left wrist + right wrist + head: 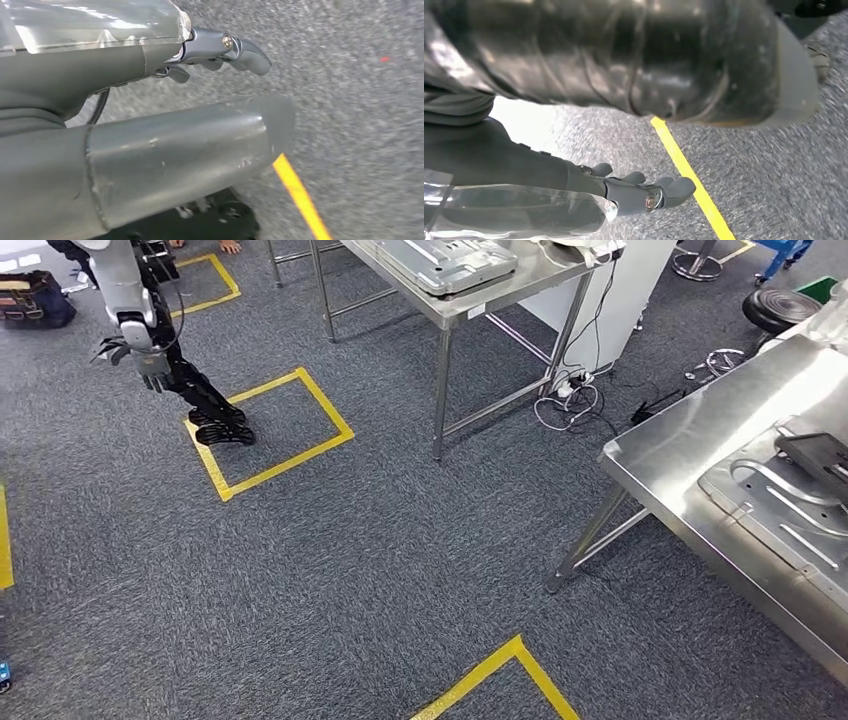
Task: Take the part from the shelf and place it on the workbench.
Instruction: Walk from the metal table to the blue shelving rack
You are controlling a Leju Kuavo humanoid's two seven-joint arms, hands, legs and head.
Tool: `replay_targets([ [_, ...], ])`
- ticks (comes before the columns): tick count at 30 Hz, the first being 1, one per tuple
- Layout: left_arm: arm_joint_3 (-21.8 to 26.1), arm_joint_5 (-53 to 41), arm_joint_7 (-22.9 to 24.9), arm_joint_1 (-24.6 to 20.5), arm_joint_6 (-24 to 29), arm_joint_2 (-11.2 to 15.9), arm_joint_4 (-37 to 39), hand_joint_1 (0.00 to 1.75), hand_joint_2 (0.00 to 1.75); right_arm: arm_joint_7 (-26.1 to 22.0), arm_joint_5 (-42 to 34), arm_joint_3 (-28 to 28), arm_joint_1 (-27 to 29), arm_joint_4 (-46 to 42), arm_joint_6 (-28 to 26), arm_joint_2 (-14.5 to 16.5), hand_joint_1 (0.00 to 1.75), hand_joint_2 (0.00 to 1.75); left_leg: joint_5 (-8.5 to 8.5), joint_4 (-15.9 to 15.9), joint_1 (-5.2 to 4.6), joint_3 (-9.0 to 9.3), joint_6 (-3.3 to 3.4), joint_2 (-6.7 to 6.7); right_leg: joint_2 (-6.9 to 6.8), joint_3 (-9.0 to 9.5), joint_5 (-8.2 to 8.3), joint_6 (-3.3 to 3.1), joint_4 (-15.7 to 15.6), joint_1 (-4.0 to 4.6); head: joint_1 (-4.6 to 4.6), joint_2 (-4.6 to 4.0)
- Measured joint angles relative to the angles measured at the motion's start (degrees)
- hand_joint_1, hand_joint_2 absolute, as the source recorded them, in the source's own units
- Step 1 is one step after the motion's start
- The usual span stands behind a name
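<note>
I have both arms hanging at my sides because nothing is carried yet. My left hand (220,50) shows loosely spread fingers (250,52) holding nothing above the carpet, and my right hand (644,192) looks equally empty. Parts lie on the steel tabletop (680,440) at my right, a metal bracket (785,490) among them, though I can't tell whether it's the task's part.

carpet: grey (400,540), yellow tape squares (268,430) | workbench: steel, at right (680,455), flat metal parts (790,505) on top | steel table (470,300) further back, cables (570,400) at its foot | another robot's silver arm and hand (135,345) at upper left, hanging
</note>
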Motion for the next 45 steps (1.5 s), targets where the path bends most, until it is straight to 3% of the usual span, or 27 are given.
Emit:
replay_targets([
  [1,-0.3,-0.3,0.2,0.0,-0.1,0.0,0.0,0.0,0.0,0.1,0.3,0.2,0.0,0.1,0.0,0.0,0.0,0.0,0.27,-0.2,0.15,0.04,0.38,-0.55,1.51,-0.59,-1.19,0.31,1.5,-0.13,0.0,0.0],
  [3,-0.9,-0.6,0.4,-0.1,-0.2,0.0,0.0,0.0,0.0,0.2,0.6,0.5,0.3,0.3,0.0,0.0,0.0,0.0,0.61,-0.3,0.26,-0.1,0.89,-1.69,4.85,-3.48,-4.93,0.73,7.9,-0.39,0.03,0.0],
  [5,-1.2,-0.6,0.4,-0.2,-0.2,0.0,0.0,0.0,0.0,0.2,0.7,0.6,0.4,0.4,0.0,0.0,0.0,0.0,0.71,-0.3,0.23,-0.27,1.04,-3.11,5.83,-6.77,-7.29,0.9,14.5,-0.46,0.02,0.0],
  [6,-1.3,-0.6,0.4,-0.2,-0.3,0.0,0.0,0.0,0.0,0.2,0.7,0.6,0.4,0.5,0.0,0.0,0.0,0.0,0.72,-0.2,0.22,-0.26,1.05,-3.87,5.93,-7.39,-6.86,0.91,15.5,-0.47,0.02,0.0],
  [8,-1.3,-0.6,0.5,-0.2,-0.3,0.0,0.0,0.0,0.0,0.2,0.7,0.7,0.5,0.6,0.0,0.0,0.0,0.0,0.69,-0.1,0.23,-0.12,0.98,-5.51,6.52,-5.5,-2.94,0.66,10.8,-0.52,0.02,0.0],
  [10,-1.5,-0.6,0.5,-0.2,-0.3,0.0,0.0,0.0,0.0,0.2,0.7,0.7,0.5,0.6,0.0,0.0,0.0,0.0,0.6,0.2,0.21,-0.23,0.66,-7.09,9.1,-2.34,0.5,0.16,3.4,-0.61,0.02,0.0],
  [12,-1.6,-0.6,0.5,-0.3,-0.4,0.0,0.0,0.0,0.0,0.3,0.7,0.8,0.6,0.7,0.0,0.0,0.0,0.0,0.68,0.4,0.29,-0.7,-0.06,-8.36,10.78,-1.13,1.21,-0.16,0.2,-0.55,0.01,0.0],
  [14,-1.7,-0.6,0.5,-0.2,-0.4,0.0,0.0,0.0,0.0,0.3,0.7,0.8,0.4,0.7,0.0,0.0,0.0,0.0,0.88,0.3,0.43,-1.15,-0.94,-9.47,9.73,-1.05,1.36,-0.48,-0.2,-0.57,0.01,0.0],
  [15,-1.7,-0.6,0.5,-0.1,-0.4,0.0,0.0,0.0,0.0,0.3,0.7,0.8,0.4,0.7,0.0,0.0,0.0,0.0,0.59,0.6,0.39,-1.38,-1.25,-8.98,9.0,-0.92,1.5,-0.81,-0.5,-0.68,0.0,0.0],
  [18,-1.7,-0.6,0.5,-0.1,-0.4,0.1,0.0,0.0,0.0,0.4,0.7,0.9,0.5,0.7,0.0,0.1,0.0,0.0,-3.01,6.0,0.22,-3.89,-1.8,-4.44,6.73,-0.74,1.74,-1.81,-1.2,-0.82,-0.19,0.0],
  [19,-1.7,-0.6,0.5,-0.1,-0.4,0.1,0.0,0.0,0.0,0.4,0.7,0.9,0.6,0.7,0.0,0.1,0.0,0.0,-4.02,7.7,0.24,-4.69,-1.88,-3.63,6.34,-0.77,1.72,-1.93,-1.2,-0.77,-0.23,0.0],
  [22,-1.7,-0.6,0.5,-0.2,-0.4,0.1,0.0,0.0,0.0,0.4,0.7,0.9,0.6,0.7,0.0,0.1,0.0,0.0,-5.11,9.9,0.3,-5.72,-1.98,-3.17,5.89,-0.79,1.69,-1.97,-1.1,-0.7,-0.23,0.0],
  [24,-1.7,-0.7,0.5,-0.2,-0.4,0.1,0.0,0.0,0.0,0.4,0.7,0.9,0.6,0.8,0.0,0.1,0.0,0.0,-6.06,13.2,0.43,-7.12,-2.21,-2.62,4.56,-0.84,1.61,-2.0,-1.1,-0.55,-0.23,0.0],
  [25,-1.7,-0.7,0.5,-0.2,-0.4,0.1,0.0,0.0,0.0,0.4,0.7,0.9,0.6,0.8,0.0,0.1,0.0,0.0,-5.13,12.4,0.51,-6.4,-2.3,-2.03,3.36,-0.79,1.49,-1.93,-1.0,-0.47,-0.23,0.0],
  [28,-1.9,-1.0,0.7,-0.2,-0.5,0.2,0.0,0.0,0.0,0.5,1.1,1.0,0.5,0.8,0.1,0.1,0.0,0.0,-0.64,2.0,0.13,-0.52,-1.78,1.65,0.39,-0.41,0.95,-1.21,-0.6,-0.11,-0.22,0.0],
  [29,-2.0,-1.1,0.9,-0.3,-0.6,0.3,0.0,0.0,0.0,0.6,1.3,1.1,0.5,0.8,0.1,0.1,0.0,0.0,-0.5,0.6,-0.09,0.1,-1.48,2.31,-0.13,-0.3,0.82,-0.94,-0.5,0.01,-0.21,0.0],
  [31,-2.3,-1.2,1.0,-0.2,-0.9,0.2,0.0,0.0,0.0,0.9,1.4,1.2,0.4,0.8,0.1,0.2,0.0,0.0,-0.5,0.2,-0.23,-0.1,-0.84,1.43,-1.17,-0.03,0.72,-0.37,-0.6,0.11,-0.18,0.0],
  [32,-2.3,-1.1,0.8,-0.1,-1.0,0.2,0.0,0.0,0.0,1.0,1.3,1.2,0.3,0.8,0.1,0.3,0.0,0.0,-0.33,0.1,-0.11,-0.04,-0.51,0.83,-0.85,0.11,0.49,-0.03,-0.4,0.0,-0.19,0.0],
  [34,-2.3,-0.7,0.3,0.0,-1.2,0.1,0.0,0.0,0.0,0.9,0.7,1.2,0.3,0.8,0.0,0.5,0.0,0.0,0.16,-0.3,0.21,0.09,0.26,-0.38,2.07,-0.78,-1.63,0.58,2.1,-0.24,-0.18,0.0],
  [36,-2.3,-0.4,0.2,-0.1,-1.0,0.1,0.0,0.0,0.0,0.7,0.0,1.1,0.5,0.8,0.1,0.6,0.0,0.0,0.46,-0.4,0.27,-0.08,0.73,-1.58,5.28,-3.92,-5.66,0.85,9.0,-0.45,-0.17,0.0],
  [37,-2.3,-0.2,0.3,-0.2,-0.9,0.0,0.0,0.0,0.0,0.7,-0.4,1.0,0.6,0.9,0.3,0.6,0.0,0.0,0.52,-0.4,0.24,-0.21,0.83,-2.3,5.77,-5.77,-7.26,0.9,12.8,-0.48,-0.18,0.0],
  [38,-2.3,0.1,0.5,-0.3,-0.8,0.0,0.0,0.0,0.0,0.7,-0.7,0.8,0.6,0.9,0.4,0.6,0.0,0.0,0.55,-0.3,0.21,-0.27,0.87,-3.05,5.93,-7.07,-7.83,0.92,15.3,-0.48,-0.18,0.0],
  [39,-2.2,0.4,0.7,-0.2,-0.8,0.0,0.0,0.0,0.0,0.6,-1.0,0.7,0.6,0.9,0.6,0.6,0.0,0.0,0.54,-0.2,0.19,-0.28,0.86,-3.86,6.01,-7.44,-7.11,0.89,15.7,-0.49,-0.18,0.0],
  [40,-2.2,0.7,0.9,-0.2,-0.9,0.0,0.0,0.0,0.0,0.5,-1.3,0.5,0.7,0.8,0.9,0.5,0.0,0.0,0.5,-0.1,0.2,-0.24,0.8,-4.73,6.19,-6.7,-5.21,0.8,13.8,-0.51,-0.18,0.0],
  [41,-2.0,1.1,1.1,-0.2,-1.1,-0.1,0.0,0.0,0.0,0.1,-1.7,0.2,0.8,0.8,1.5,0.4,0.0,0.0,0.44,0.1,0.21,-0.19,0.7,-5.61,6.87,-5.08,-2.62,0.63,10.0,-0.55,-0.18,0.0],
  [43,-1.6,1.8,1.6,-0.3,-1.5,-0.3,0.0,0.0,0.0,-0.8,-2.3,-0.6,1.2,0.3,3.1,-0.1,0.0,0.0,0.26,0.5,0.14,-0.41,0.32,-7.21,9.61,-2.0,0.56,0.23,2.7,-0.68,-0.18,0.0],
  [45,-1.2,2.0,2.1,-0.4,-1.6,-0.5,0.0,0.0,0.0,-1.4,-2.2,-1.4,1.4,-0.3,4.5,-0.4,0.0,0.0,0.29,0.8,0.25,-0.9,-0.32,-8.43,11.07,-1.14,0.75,-0.04,0.4,-0.61,-0.19,0.0],
])
